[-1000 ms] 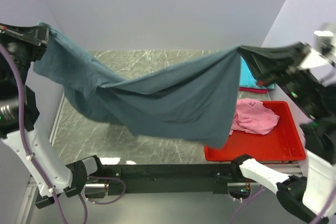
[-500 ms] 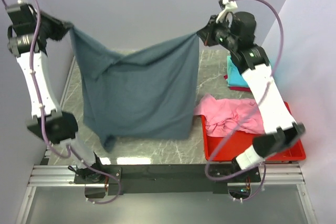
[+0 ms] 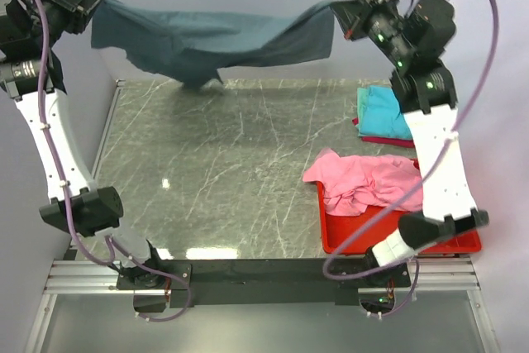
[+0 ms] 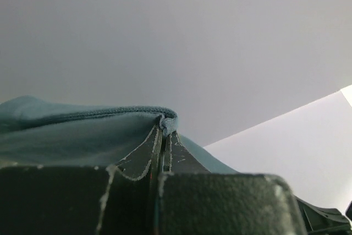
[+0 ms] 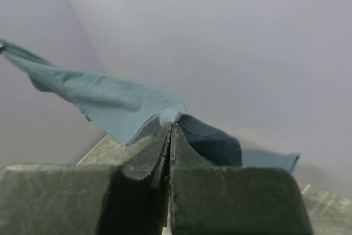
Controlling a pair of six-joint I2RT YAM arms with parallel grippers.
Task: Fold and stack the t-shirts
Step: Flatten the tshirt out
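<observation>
Status: partway through. A folded stack sits at the far right of the table (image 3: pixel 231 171), a turquoise t-shirt (image 3: pixel 382 109) on top with a red edge (image 3: pixel 388 140) showing under it; its layers cannot be counted from here. The pink t-shirt (image 3: pixel 364 183) lies crumpled and unfolded, mostly in the red bin (image 3: pixel 355 237) with a small part spilling over its left rim onto the table. The blue-grey t-shirt (image 3: pixel 215 39) is the one in hand: it hangs in the air over the far edge of the table, stretched between both arms, sagging in the middle, its lowest fold near the surface. The left gripper (image 3: pixel 87 2) is pressed together on one corner; the left wrist view shows a hemmed edge nipped between the closed jaws. The right gripper (image 3: pixel 339 12) is likewise clamped on the opposite corner, cloth fanning out from its tips in the right wrist view. Left to do, as I judge it: lay the shirt flat, fold and stack it, then handle the pink one.
</observation>
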